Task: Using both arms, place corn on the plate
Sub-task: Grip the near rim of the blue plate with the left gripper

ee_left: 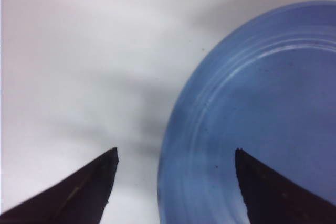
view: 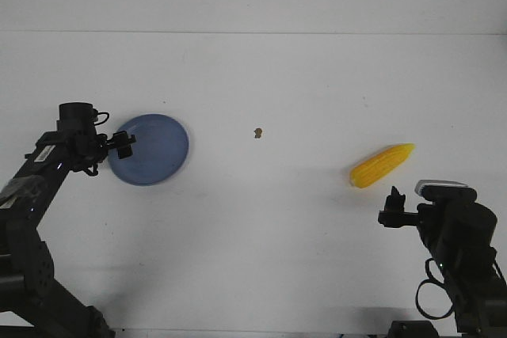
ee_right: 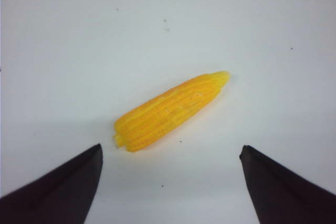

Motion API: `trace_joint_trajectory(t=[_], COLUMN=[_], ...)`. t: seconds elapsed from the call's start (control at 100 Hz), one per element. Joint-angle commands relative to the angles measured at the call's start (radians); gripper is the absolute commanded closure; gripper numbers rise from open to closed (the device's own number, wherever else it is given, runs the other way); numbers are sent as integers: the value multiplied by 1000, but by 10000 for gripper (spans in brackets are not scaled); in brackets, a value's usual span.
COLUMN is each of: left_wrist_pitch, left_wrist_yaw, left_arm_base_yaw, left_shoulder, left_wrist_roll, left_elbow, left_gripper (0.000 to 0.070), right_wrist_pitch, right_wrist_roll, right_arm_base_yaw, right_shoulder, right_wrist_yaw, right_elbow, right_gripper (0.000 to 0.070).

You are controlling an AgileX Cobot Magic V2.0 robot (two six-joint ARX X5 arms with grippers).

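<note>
The yellow corn [view: 382, 165] lies on the white table at the right, its pointed tip to the far right. It also shows in the right wrist view [ee_right: 170, 109]. My right gripper [view: 393, 210] [ee_right: 170, 150] is open and empty, just short of the corn's blunt end. The blue plate [view: 150, 150] lies flat at the left. My left gripper [view: 121, 144] [ee_left: 176, 153] is open and empty over the plate's left rim [ee_left: 181, 129]; one finger is above the plate, the other above the table.
A small brown speck [view: 257, 133] lies on the table between the plate and the corn. The table's far edge [view: 253, 33] runs across the back.
</note>
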Motion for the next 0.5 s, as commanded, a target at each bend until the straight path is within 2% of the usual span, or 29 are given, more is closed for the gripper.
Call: trace_joint_trajectory(t=[0.0,0.49], left_wrist_pitch=[10,42], left_wrist_yaw=[-2,-2], left_arm_base_yaw=[7,8], left_shoulder=[25,43], left_wrist_roll=[-8,-14], left_elbow=[19,19], left_gripper=[236,236], right_wrist_pitch=[10,10], right_wrist_roll=[3,3], right_arm_base_yaw=[1,1], right_shoulder=[2,2], right_wrist_yaw=[0,0], right_elbow=[12,12], right_gripper=[146,146])
